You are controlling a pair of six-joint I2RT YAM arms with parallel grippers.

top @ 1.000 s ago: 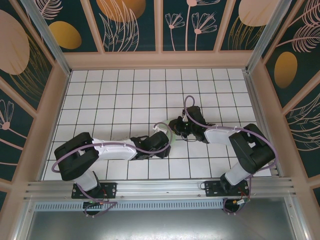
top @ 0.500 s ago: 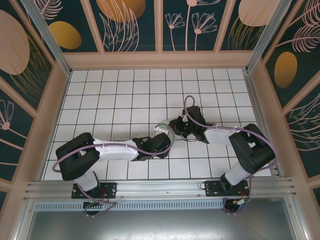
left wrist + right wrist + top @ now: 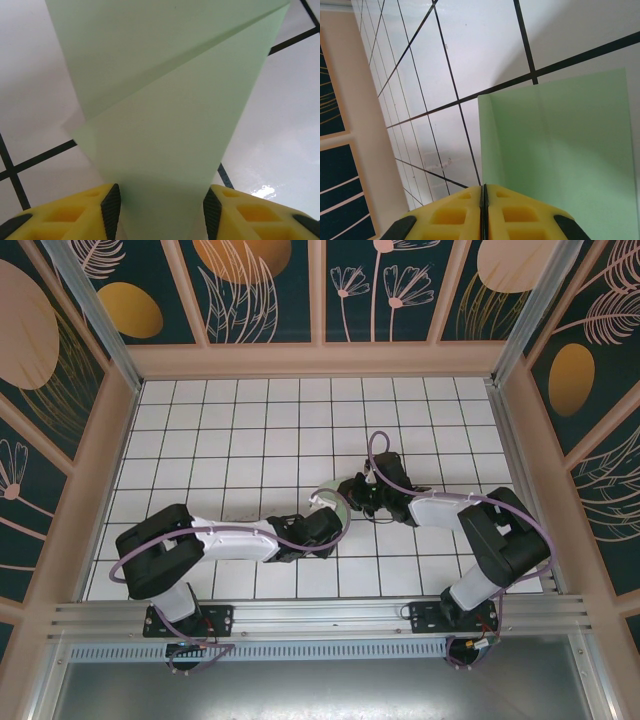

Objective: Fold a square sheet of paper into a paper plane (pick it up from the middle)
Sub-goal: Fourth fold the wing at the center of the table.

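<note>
Mint sheet of paper (image 3: 165, 125), part-folded w/ a diagonal crease, sat approx mid tabletop (image 3: 250, 430), btwn the two arms. Left tool (image 3: 161, 200) was approx half open, jaws either side of the sheet's narrow end; pad contact unclear. Right tool (image 3: 483, 192) was closed tight, pinching the sheet's folded edge.

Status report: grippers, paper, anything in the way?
Left gripper open, jaws astride the paper tip. Right gripper shut on the paper edge. Paper part-folded, diagonal crease showing. No obstruction seen.
</note>
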